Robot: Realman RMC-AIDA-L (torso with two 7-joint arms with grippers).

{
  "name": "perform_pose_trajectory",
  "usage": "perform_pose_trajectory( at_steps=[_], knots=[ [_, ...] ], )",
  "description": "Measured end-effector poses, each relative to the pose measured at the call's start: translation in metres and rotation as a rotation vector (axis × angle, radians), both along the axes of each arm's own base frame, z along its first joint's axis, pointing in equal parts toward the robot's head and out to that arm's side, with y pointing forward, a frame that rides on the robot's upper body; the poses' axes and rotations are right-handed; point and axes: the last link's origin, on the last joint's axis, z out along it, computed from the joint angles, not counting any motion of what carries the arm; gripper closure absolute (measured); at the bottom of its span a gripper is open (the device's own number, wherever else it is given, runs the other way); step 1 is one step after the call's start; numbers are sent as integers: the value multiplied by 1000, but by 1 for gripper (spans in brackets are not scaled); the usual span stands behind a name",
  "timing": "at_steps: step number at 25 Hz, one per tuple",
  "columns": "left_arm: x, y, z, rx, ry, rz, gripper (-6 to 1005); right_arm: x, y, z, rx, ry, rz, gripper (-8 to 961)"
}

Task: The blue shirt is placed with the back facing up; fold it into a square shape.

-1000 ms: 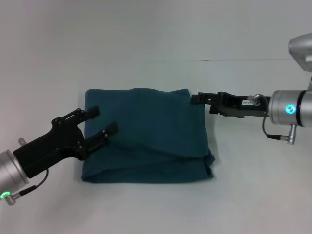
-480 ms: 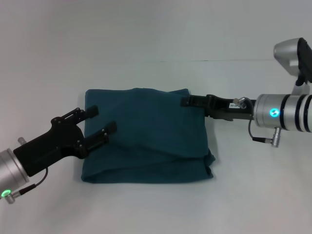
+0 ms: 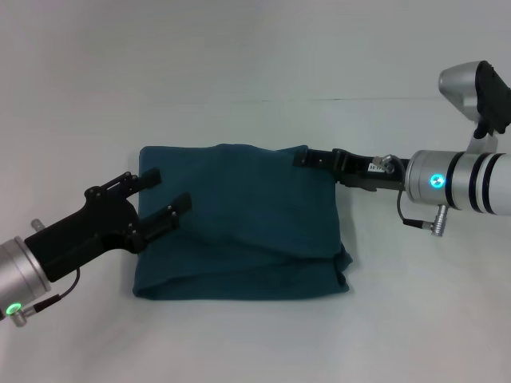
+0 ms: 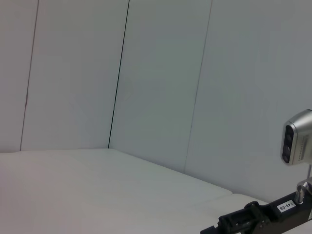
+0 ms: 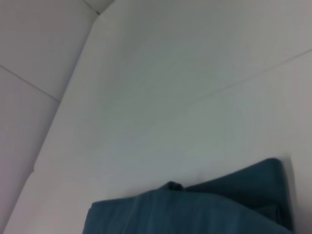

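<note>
The left arm reaches in low from the near left, and its black left gripper (image 3: 164, 191) hangs with its two fingers spread apart over the left part of the dark teal-blue cotton shirt (image 3: 239, 223), holding nothing. The right arm stretches in level from the right, silver and black with a lit blue ring; the narrow right gripper (image 3: 303, 159) sits at the shirt's far right corner, and whether its fingers are parted or pinching cloth cannot be told.

The shirt lies folded into a rough square on the plain white surface (image 3: 255, 343), with its near right corner bulging out loosely.

The right wrist view shows one edge of the shirt (image 5: 195, 209) with a small raised bump of cloth. The left wrist view shows pale wall panels, the white table top and the other arm's black gripper (image 4: 243, 225) beyond.
</note>
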Motion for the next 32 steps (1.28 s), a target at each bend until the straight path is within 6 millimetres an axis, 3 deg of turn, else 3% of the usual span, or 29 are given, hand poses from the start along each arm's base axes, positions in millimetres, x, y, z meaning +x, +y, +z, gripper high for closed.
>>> perform_pose_trajectory(
  at_steps=[19, 32],
  knots=[
    [1, 4, -3, -2, 3, 16, 305, -3, 13, 10, 64, -40, 28, 86],
    [1, 6, -2, -1, -9, 26, 305, 13, 18, 51, 92, -66, 72, 87]
  ],
)
